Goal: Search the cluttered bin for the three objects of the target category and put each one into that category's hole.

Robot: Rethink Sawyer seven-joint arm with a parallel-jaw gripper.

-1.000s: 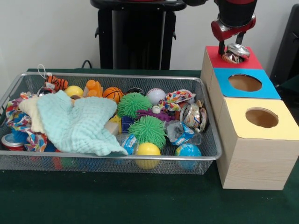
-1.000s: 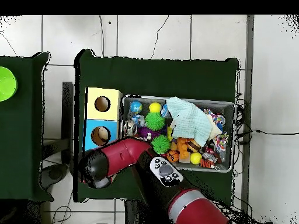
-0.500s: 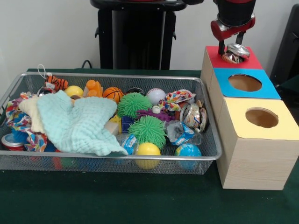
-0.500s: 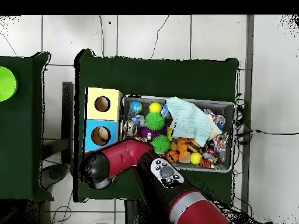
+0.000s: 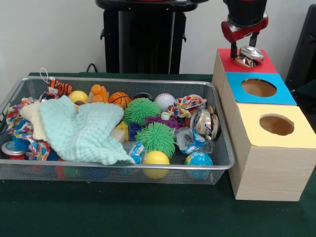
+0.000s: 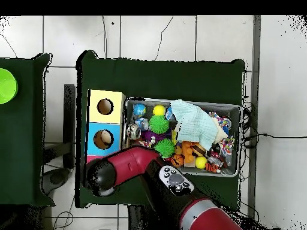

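Observation:
A crushed silver can [image 5: 248,55] rests in the hole of the red-topped box [image 5: 224,61], at the far end of the row of boxes. My gripper [image 5: 244,45] hangs just above it, open, its black fingers [image 5: 234,50] on either side of the can and not gripping it. Another crushed can [image 5: 205,122] lies at the right end of the wire bin [image 5: 223,148], and a red and white can [image 5: 12,149] sits at the bin's left front corner. In the overhead view the arm [image 6: 123,165] covers the red box and the gripper.
The blue-topped box [image 5: 258,88] and the yellow-topped box [image 5: 276,125] stand in front of the red one, each with an open hole. The bin holds a mint cloth [image 5: 81,131], green spiky balls [image 5: 155,138], small balls and toys.
My gripper has stayed at the same height, and the silver can has stayed in place on the red box.

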